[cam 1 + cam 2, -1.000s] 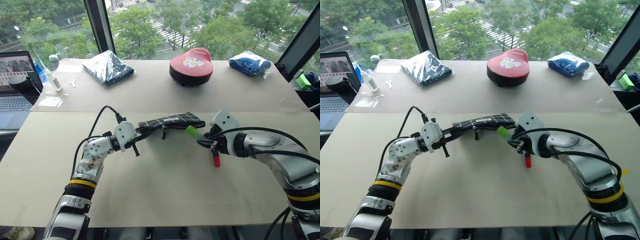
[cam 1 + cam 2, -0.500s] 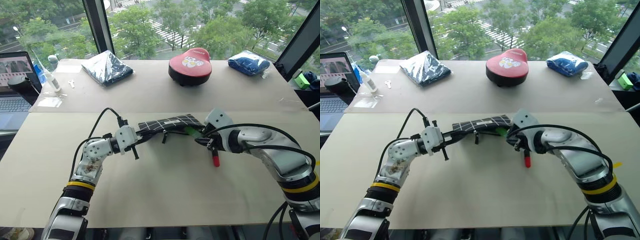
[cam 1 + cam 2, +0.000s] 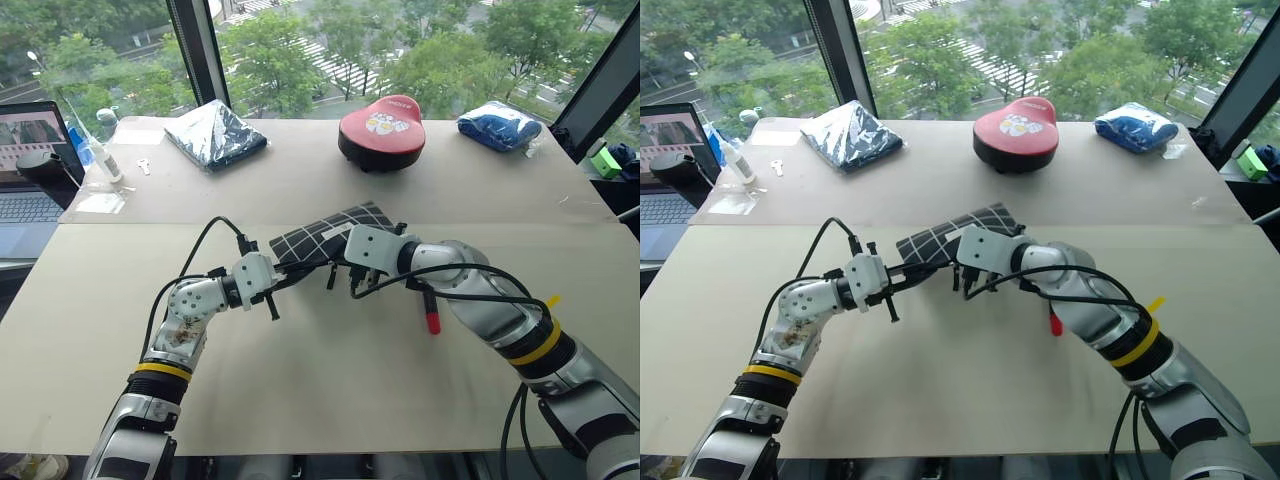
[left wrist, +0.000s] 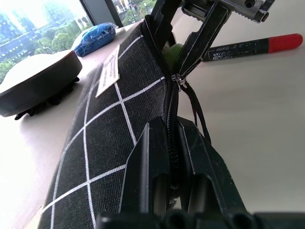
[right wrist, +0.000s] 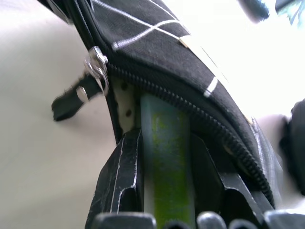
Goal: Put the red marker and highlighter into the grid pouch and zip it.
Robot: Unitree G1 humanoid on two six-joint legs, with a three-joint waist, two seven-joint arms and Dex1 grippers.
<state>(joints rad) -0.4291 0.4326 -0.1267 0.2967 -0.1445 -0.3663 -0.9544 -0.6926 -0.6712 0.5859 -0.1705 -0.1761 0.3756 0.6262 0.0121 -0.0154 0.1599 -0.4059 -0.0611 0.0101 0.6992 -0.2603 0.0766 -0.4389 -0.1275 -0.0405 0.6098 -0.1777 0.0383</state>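
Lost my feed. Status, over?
Left pincer shut on grid pouch. Right pincer feeding highlighter into it. Red marker waits on table.

hidden: highlighter (image 5: 164,157) tip inside grid pouch (image 5: 157,57) | laptop (image 3: 30,190) cut off

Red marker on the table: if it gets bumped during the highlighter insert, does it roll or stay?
The red marker is a slim round barrel lying loose on the smooth table, so it would probably roll sideways. It looks rigid and light, so a small nudge likely moves it. No clip shows to stop a roll.
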